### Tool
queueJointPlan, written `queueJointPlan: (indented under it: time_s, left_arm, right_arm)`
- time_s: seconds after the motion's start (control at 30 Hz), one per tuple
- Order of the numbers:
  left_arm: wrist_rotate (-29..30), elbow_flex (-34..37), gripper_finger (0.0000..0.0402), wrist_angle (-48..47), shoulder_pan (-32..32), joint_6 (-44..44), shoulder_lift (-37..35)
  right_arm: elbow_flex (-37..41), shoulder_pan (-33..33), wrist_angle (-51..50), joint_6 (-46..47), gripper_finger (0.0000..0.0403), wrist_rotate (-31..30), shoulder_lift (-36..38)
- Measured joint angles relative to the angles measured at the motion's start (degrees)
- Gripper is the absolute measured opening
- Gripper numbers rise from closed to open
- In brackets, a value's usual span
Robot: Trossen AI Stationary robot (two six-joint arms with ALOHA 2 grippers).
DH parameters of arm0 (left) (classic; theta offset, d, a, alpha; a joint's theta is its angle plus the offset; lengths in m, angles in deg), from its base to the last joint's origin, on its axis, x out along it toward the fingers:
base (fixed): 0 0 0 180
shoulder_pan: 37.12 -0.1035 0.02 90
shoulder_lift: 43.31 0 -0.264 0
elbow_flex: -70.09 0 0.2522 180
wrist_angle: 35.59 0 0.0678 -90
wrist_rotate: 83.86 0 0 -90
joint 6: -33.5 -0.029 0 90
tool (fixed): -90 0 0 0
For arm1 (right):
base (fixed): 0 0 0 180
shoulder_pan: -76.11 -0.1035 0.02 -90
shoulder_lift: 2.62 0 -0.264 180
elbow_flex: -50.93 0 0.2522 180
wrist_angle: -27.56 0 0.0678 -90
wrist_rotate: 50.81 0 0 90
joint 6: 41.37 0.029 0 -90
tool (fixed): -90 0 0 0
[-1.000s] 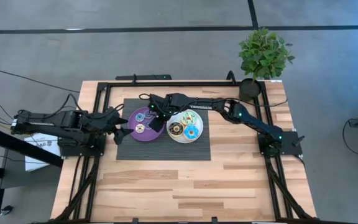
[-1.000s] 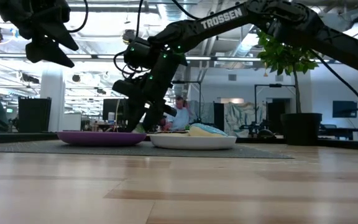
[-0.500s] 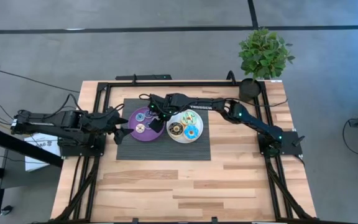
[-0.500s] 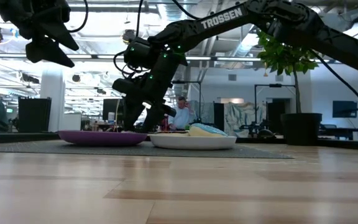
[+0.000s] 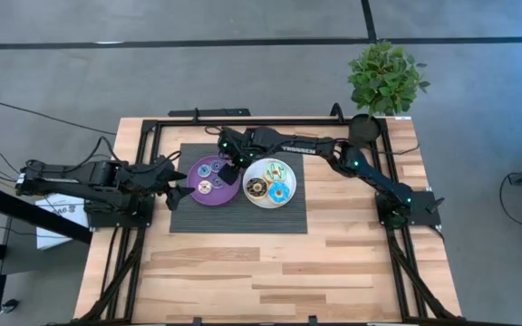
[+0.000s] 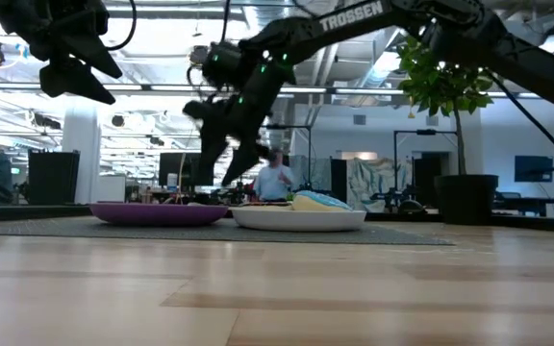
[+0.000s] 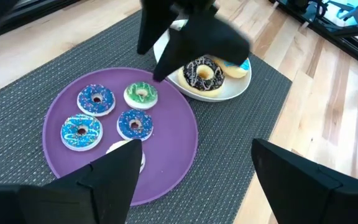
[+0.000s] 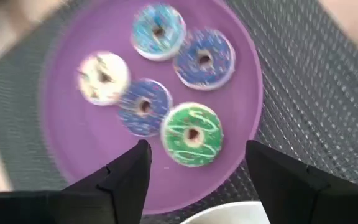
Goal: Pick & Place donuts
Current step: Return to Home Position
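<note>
A purple plate (image 5: 227, 196) and a white plate (image 5: 290, 179) lie side by side on a dark mat. Several donuts rest flat on the purple plate: a green one (image 8: 192, 134), blue ones (image 8: 143, 106) (image 8: 204, 59), a cyan-blue one (image 8: 159, 31) and a cream one (image 8: 102, 76). The white plate holds a brown donut (image 7: 202, 74), a cyan one (image 7: 238, 65) and another. My right gripper (image 8: 197, 186) is open and empty, raised above the purple plate's far right part (image 5: 232, 159). My left gripper (image 7: 197, 186) is open and empty, raised off the plate's left side (image 5: 178, 186).
The dark mat (image 5: 188, 222) lies under both plates at the table's far middle. A potted plant (image 5: 383, 81) stands at the far right corner. Bare wood (image 5: 270, 272) fills the near half of the table. A black frame rail runs around the table's edges.
My right gripper has risen from just above the plates, by the purple plate's right edge, and gone a little toward the table's far edge. The donuts lie still on both plates.
</note>
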Motion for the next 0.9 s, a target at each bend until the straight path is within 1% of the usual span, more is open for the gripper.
queueJointPlan:
  time_s: [0.17,0.27,0.37,0.5,0.6,0.67,0.8,0.9]
  left_arm:
    - [0.53,0.00,0.0297,-0.03,-0.01,-3.49,0.02]
    - [1.18,0.00,0.0297,0.00,-0.01,-5.27,-0.01]
    - [1.19,0.00,0.0297,-0.02,0.00,-5.14,0.02]
    - [0.54,0.00,0.0297,-0.02,0.00,-5.03,0.02]
    - [0.09,0.00,0.0297,-0.02,0.01,-5.03,0.02]
    - [0.07,0.00,0.0297,-0.12,0.01,-5.04,0.02]
    - [0.02,0.00,0.0297,-0.95,0.00,-4.63,0.02]
    - [0.13,0.00,0.0297,-0.81,-0.01,-3.53,0.02]
  right_arm:
    - [-0.04,-0.38,-2.36,-0.66,0.0250,0.06,4.06]
    - [0.92,-1.59,-2.42,-2.75,0.0236,-1.25,5.99]
    - [3.69,-3.59,-2.26,-3.93,0.0199,-3.09,7.58]
    - [9.29,-5.65,0.97,-3.98,0.0126,-3.39,10.58]
    - [15.26,-6.88,4.46,-3.55,0.0078,-4.65,13.86]
    - [20.46,-7.75,7.10,-2.45,0.0054,-6.01,16.64]
    - [33.42,-9.76,15.89,-0.67,0.0021,-6.23,23.89]
    - [44.69,-11.20,25.16,1.24,0.0005,-6.23,30.59]
